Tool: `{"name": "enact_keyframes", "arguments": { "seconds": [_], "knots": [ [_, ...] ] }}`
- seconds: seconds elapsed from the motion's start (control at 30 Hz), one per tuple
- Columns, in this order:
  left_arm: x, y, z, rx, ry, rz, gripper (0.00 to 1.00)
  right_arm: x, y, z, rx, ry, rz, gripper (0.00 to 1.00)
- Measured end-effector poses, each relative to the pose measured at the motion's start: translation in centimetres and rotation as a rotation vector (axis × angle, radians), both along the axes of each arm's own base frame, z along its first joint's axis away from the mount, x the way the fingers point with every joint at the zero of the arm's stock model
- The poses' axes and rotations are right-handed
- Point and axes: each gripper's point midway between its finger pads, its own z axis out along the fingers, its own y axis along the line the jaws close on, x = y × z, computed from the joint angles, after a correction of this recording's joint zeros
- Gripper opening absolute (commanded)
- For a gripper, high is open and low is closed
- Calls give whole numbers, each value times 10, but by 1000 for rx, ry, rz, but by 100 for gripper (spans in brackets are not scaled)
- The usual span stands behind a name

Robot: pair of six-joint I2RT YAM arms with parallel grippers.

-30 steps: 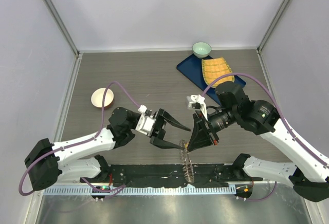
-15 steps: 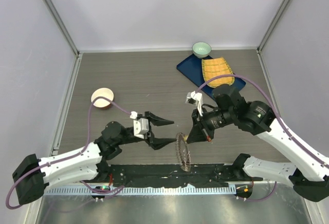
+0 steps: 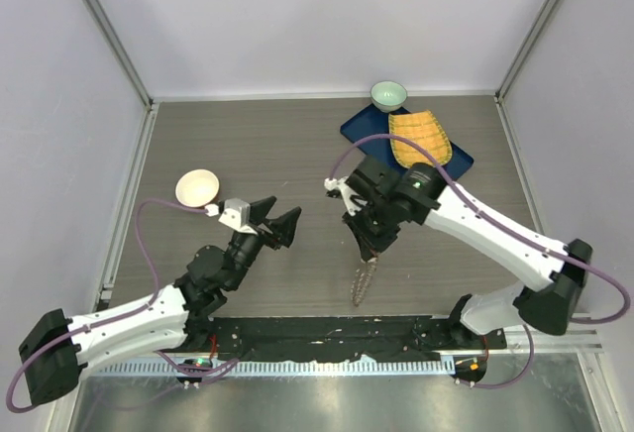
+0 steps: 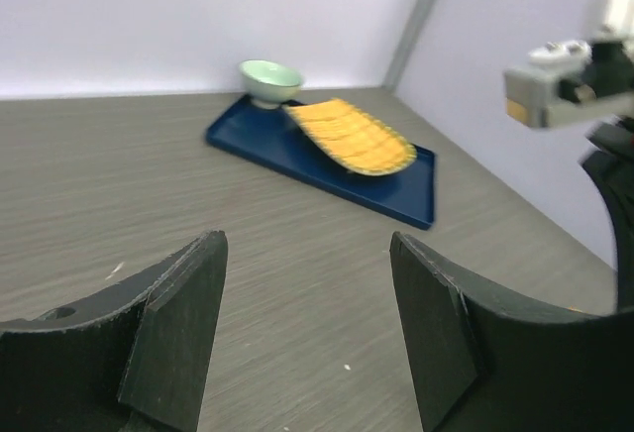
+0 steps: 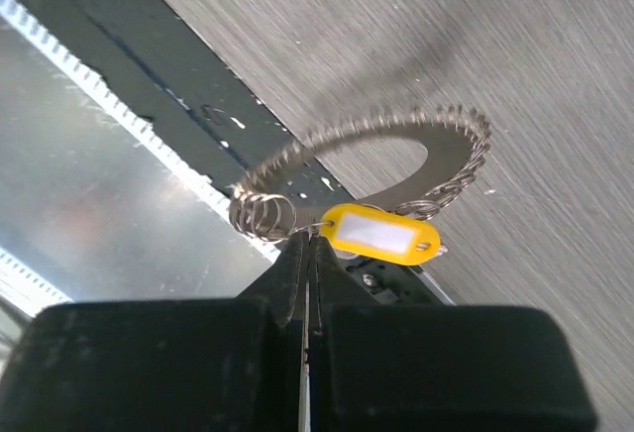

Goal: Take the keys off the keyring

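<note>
A: Nearest entry?
B: Black mounting strip [image 3: 297, 338] along the near edge of the counter [image 3: 258, 145]. The counter surface is grey-brown and matt, with fine straight grain.

A: Task item, location?
B: Keyring [image 3: 364, 281], hanging edge-on in the air just past that strip, directly under the right tool [image 3: 369, 252]. It is a thin wire hoop. The hoop is grey metal, with a jagged outer edge. A yellow oval plastic tag [image 5: 384, 234] with a white insert and a small wire coil [image 5: 263, 216] sit at the grip point.

A: Right tool, state?
B: Black fingers pressed together, pinching the keyring beside the tag.

A: Left tool [image 4: 307, 283]?
B: Jaws spread wide with nothing between them. It is raised over bare counter, well apart from the keyring.

A: Farther back?
B: Cream round bowl [image 3: 197, 188], left side, near the wall edge. Dark blue rectangular tray [image 3: 359, 133], rear right, carrying a yellow ridged mat [image 3: 418, 137] that curves. Pale green bowl [image 3: 388, 94] at the tray's far corner, close to the back wall. Open counter lies between the cream bowl and the tray.
</note>
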Motion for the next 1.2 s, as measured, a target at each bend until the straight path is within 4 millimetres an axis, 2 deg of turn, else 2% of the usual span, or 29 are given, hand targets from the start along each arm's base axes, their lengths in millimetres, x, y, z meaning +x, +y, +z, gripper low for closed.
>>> {"name": "enact_keyframes", "arguments": {
  "seconds": [0.1,0.3,0.4,0.57,0.73,0.9,1.03,1.2],
  "knots": [
    [12,16,-6,-14,35,114,70,4,6,-7,-114,-14,14,1],
    [17,63,-11,-129,55,309,70,13,40,-27,-263,-69,37,1],
    [15,84,-8,-194,51,379,70,8,49,-40,-313,-64,64,1],
    [12,111,7,-301,42,469,70,-7,52,-43,-340,-63,107,1],
    [12,120,8,-297,39,505,69,-9,57,-40,-341,-89,121,1],
    [11,118,9,-293,36,491,67,2,57,-28,-325,-158,101,1],
    [8,115,13,-289,29,454,67,10,46,-3,-281,-253,93,1],
    [4,110,31,-272,19,411,66,14,40,31,-127,-370,109,1]
  ]
}}
